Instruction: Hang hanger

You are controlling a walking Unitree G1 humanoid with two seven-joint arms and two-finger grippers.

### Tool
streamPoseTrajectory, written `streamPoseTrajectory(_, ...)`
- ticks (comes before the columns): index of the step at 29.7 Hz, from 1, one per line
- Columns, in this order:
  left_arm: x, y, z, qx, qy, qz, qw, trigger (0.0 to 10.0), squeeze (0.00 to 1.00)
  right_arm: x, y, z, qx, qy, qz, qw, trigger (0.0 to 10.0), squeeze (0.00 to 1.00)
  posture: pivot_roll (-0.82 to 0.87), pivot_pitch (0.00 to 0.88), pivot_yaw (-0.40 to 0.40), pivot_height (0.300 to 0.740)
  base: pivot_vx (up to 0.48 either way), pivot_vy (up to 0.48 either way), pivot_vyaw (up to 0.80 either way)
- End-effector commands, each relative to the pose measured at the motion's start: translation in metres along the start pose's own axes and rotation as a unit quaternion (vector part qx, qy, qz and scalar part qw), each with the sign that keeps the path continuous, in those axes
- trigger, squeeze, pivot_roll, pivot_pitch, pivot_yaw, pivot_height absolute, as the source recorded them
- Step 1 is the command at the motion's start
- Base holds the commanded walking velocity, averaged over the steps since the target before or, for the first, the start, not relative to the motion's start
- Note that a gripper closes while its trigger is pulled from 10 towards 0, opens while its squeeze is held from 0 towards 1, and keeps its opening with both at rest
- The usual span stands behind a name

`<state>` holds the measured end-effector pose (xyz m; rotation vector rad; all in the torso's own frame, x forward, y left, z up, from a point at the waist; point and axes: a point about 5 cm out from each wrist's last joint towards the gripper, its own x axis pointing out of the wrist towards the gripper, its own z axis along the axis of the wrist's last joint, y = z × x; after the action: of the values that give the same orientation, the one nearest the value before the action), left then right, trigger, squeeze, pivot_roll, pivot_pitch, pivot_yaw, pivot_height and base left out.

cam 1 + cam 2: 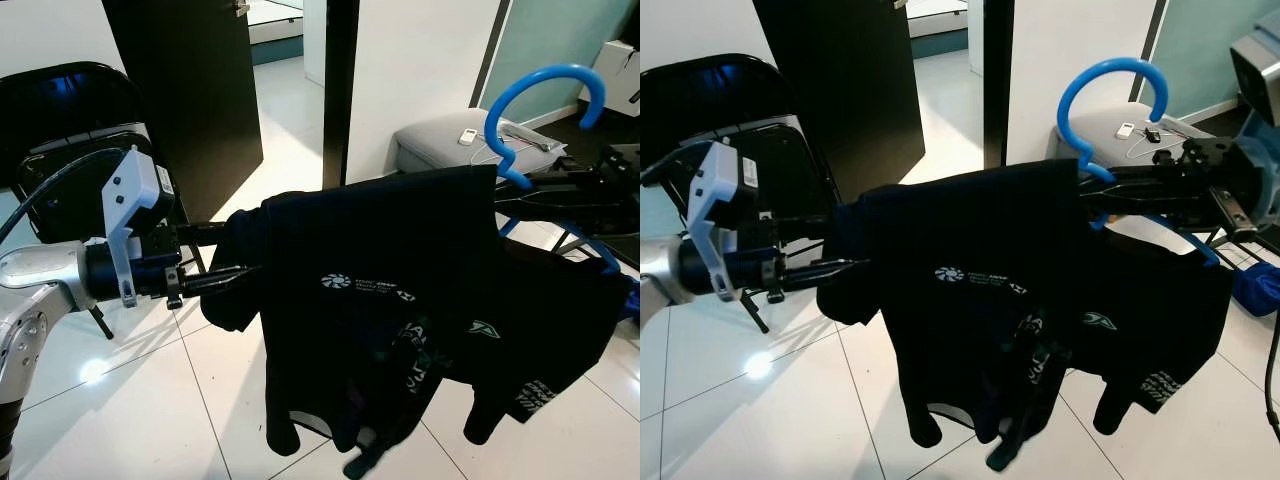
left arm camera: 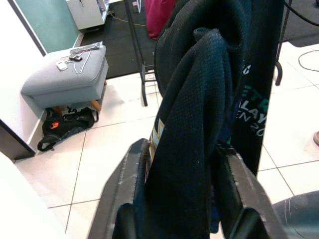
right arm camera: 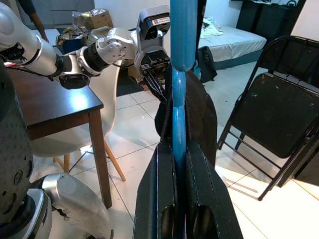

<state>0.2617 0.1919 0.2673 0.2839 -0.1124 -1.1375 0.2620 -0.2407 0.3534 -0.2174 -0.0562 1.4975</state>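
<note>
The blue hanger (image 1: 545,110), draped with dark shirts (image 1: 400,300), hangs in mid-air above the tiled floor (image 1: 120,400), the fabric spanning both arms: right end effector (image 1: 1110,195) clamped beneath the hook, left end effector (image 1: 225,255) pinching the far sleeve.

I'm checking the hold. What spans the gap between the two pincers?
The black shirt on the blue hanger stretches between the left pincer and the right pincer, as both eye views show.
</note>
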Motion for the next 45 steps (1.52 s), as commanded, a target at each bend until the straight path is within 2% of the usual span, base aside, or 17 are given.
streamPoseTrajectory(1, 0.0, 0.003, 0.0, 0.001, -0.002, 0.001, 1.0, 0.0, 0.0, 0.001, 0.003, 0.009, -0.02, -0.011, 0.008, 1.0, 10.0, 0.0, -0.07, 0.016, 0.032, 0.74, 0.0, 0.0, 0.0)
streamPoseTrajectory(3, -0.002, 0.006, 0.001, 0.006, 0.002, 0.011, 1.0, 0.0, 0.0, 0.001, 0.002, 0.009, -0.021, -0.011, 0.006, 1.0, 10.0, 0.0, -0.07, 0.016, 0.032, 0.74, 0.0, 0.0, 0.0)
streamPoseTrajectory(7, -0.021, 0.024, 0.005, 0.033, 0.019, 0.07, 0.997, 0.0, 0.0, 0.0, 0.001, 0.007, -0.018, -0.008, -0.006, 1.0, 10.0, 0.0, -0.07, 0.007, 0.031, 0.74, 0.0, 0.0, 0.0)
streamPoseTrajectory(9, -0.021, 0.024, 0.005, 0.033, 0.019, 0.07, 0.997, 0.0, 0.0, 0.0, 0.001, 0.007, -0.018, -0.008, -0.006, 1.0, 10.0, 0.0, -0.07, 0.007, 0.031, 0.74, 0.0, 0.0, 0.0)
streamPoseTrajectory(10, -0.031, 0.031, 0.009, 0.047, 0.026, 0.094, 0.994, 0.0, 0.0, -0.002, 0.001, 0.005, -0.013, -0.006, -0.013, 1.0, 10.0, 0.0, -0.07, 0.006, 0.031, 0.74, 0.0, 0.0, 0.0)
streamPoseTrajectory(14, -0.036, 0.034, 0.011, 0.053, 0.029, 0.104, 0.993, 0.0, 0.0, -0.003, 0.0, 0.003, -0.01, -0.005, -0.017, 1.0, 10.0, 0.0, -0.07, 0.005, 0.03, 0.74, 0.0, 0.0, 0.0)
streamPoseTrajectory(16, -0.047, 0.041, 0.021, 0.069, 0.03, 0.125, 0.989, 0.0, 0.0, -0.006, -0.002, -0.01, 0.01, 0.004, -0.038, 0.999, 10.0, 0.0, -0.06, 0.003, 0.026, 0.74, 0.0, 0.0, 0.0)
streamPoseTrajectory(23, -0.062, 0.049, 0.034, 0.092, 0.034, 0.146, 0.984, 0.0, 0.0, -0.015, -0.004, -0.04, 0.054, 0.019, -0.083, 0.995, 10.0, 0.0, -0.06, 0.013, 0.026, 0.74, 0.0, 0.0, 0.0)
streamPoseTrajectory(25, -0.062, 0.049, 0.034, 0.092, 0.034, 0.146, 0.984, 0.0, 0.0, -0.015, -0.004, -0.04, 0.054, 0.019, -0.083, 0.995, 10.0, 0.0, -0.06, 0.013, 0.026, 0.74, 0.0, 0.0, 0.0)
streamPoseTrajectory(29, -0.066, 0.052, 0.039, 0.097, 0.028, 0.151, 0.983, 0.0, 0.0, -0.012, 0.0, -0.063, 0.086, 0.021, -0.101, 0.991, 10.0, 0.0, -0.05, 0.017, 0.024, 0.74, 0.0, 0.0, 0.0)
streamPoseTrajectory(31, -0.066, 0.052, 0.039, 0.097, 0.028, 0.151, 0.983, 0.0, 0.0, -0.012, 0.0, -0.063, 0.086, 0.021, -0.101, 0.991, 10.0, 0.0, -0.05, 0.017, 0.024, 0.74, 0.0, 0.0, 0.0)
streamPoseTrajectory(33, -0.066, 0.052, 0.038, 0.097, 0.027, 0.151, 0.983, 0.0, 0.0, -0.003, 0.006, -0.087, 0.112, 0.049, -0.097, 0.988, 10.0, 0.0, -0.05, 0.02, 0.025, 0.74, 0.0, 0.0, 0.0)
streamPoseTrajectory(34, -0.066, 0.052, 0.038, 0.097, 0.027, 0.151, 0.983, 0.0, 0.0, -0.003, 0.006, -0.087, 0.112, 0.049, -0.097, 0.988, 10.0, 0.0, -0.05, 0.02, 0.025, 0.74, 0.0, 0.0, 0.0)
streamPoseTrajectory(38, -0.066, 0.053, 0.039, 0.097, 0.026, 0.152, 0.983, 0.0, 0.0, 0.013, 0.021, -0.111, 0.14, 0.081, -0.066, 0.985, 10.0, 0.0, -0.05, 0.02, 0.022, 0.74, 0.0, 0.0, 0.0)
streamPoseTrajectory(45, -0.069, 0.054, 0.04, 0.099, 0.03, 0.155, 0.982, 0.0, 0.0, 0.014, 0.024, -0.112, 0.141, 0.076, -0.073, 0.984, 10.0, 0.0, -0.04, 0.02, 0.026, 0.74, 0.0, 0.0, 0.0)
